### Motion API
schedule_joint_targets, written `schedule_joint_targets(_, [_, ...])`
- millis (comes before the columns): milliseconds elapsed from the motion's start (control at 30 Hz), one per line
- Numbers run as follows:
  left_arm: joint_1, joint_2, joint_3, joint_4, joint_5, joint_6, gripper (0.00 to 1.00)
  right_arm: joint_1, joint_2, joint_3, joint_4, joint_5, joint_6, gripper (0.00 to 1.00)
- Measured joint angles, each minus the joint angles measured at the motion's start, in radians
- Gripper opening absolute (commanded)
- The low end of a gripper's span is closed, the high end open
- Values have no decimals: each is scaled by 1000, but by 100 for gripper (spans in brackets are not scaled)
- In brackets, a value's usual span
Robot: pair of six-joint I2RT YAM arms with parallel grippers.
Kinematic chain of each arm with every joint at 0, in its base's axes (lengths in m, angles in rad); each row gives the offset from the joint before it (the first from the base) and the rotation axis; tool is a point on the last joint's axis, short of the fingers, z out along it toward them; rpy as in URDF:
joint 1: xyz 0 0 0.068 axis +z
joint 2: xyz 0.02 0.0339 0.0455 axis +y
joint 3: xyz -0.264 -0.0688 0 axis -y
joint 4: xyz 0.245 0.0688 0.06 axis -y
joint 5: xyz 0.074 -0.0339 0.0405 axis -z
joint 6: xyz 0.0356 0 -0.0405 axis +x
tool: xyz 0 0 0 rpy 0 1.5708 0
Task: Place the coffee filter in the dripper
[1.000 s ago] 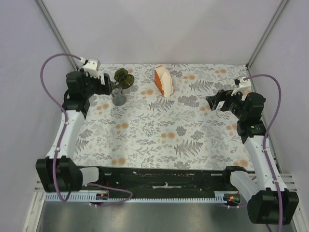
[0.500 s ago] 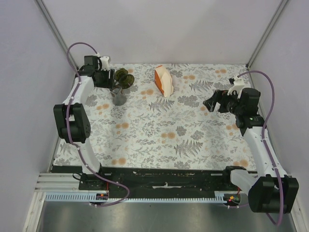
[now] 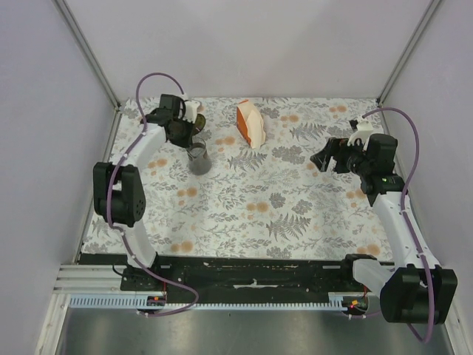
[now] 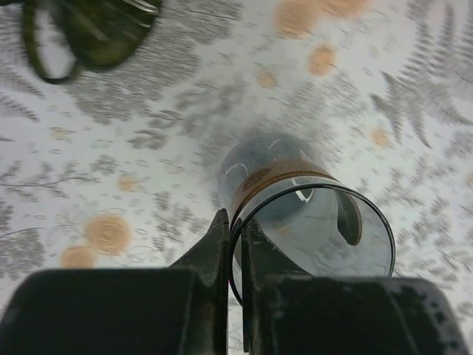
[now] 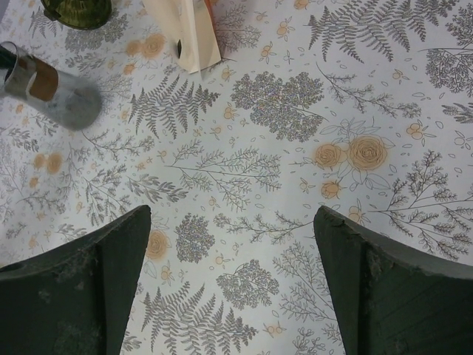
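Left wrist view: left gripper (image 4: 234, 228) clamped on the rim of a glass cup (image 4: 270, 177), one finger inside the wall and one outside. Dark fingers (image 4: 207, 255) almost meeting, only the thin glass between them. Brown band round the cup below the rim. Base blurred, so cannot tell whether resting on the flowered tablecloth (image 4: 148, 155) or off it. At 11 o'clock from the cup and apart from it, the dripper (image 4: 100, 26): dark green, alone on the cloth, handle loop toward 9 o'clock, cut by the top edge of the view.

Top external view: same clamp at about 10 o'clock on the table, cup just at 5 o'clock of the gripper, dripper mostly hidden behind the wrist. Orange-and-cream pack (image 3: 251, 124) near 12 o'clock on the table, well apart from the cup, toward 2 o'clock from it.

Right wrist view: right gripper (image 5: 233, 214) spread wide, holding nothing, fingers (image 5: 81, 288) above the cloth at about 3 o'clock on the table. Ahead of it, pack at 11 o'clock, dripper and cup farther toward 10 o'clock.
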Motion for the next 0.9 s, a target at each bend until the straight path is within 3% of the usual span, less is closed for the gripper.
schedule_joint_targets(300, [-387, -160, -172, -16, 82, 34, 2, 15, 12, 3, -9, -4, 7, 98])
schedule_joint_targets(467, [-436, -165, -222, 34, 78, 45, 3, 24, 12, 3, -11, -4, 7, 98])
schedule_joint_targets(533, [-436, -171, -239, 67, 79, 49, 13, 26, 12, 3, -15, -4, 7, 98])
schedule_joint_targets(633, [-436, -183, -259, 94, 80, 58, 46, 29, 12, 3, -16, -4, 7, 98])
schedule_joint_targets(700, [-436, -185, -265, 98, 82, 71, 63, 31, 12, 3, -18, -4, 7, 98])
schedule_joint_targets(833, [-434, -195, -262, 94, 97, 80, 80, 34, 12, 5, -23, -4, 6, 98])
schedule_joint_targets(900, [-423, -205, -232, 75, 107, 78, 84, 37, 12, 10, -24, -4, 6, 98])
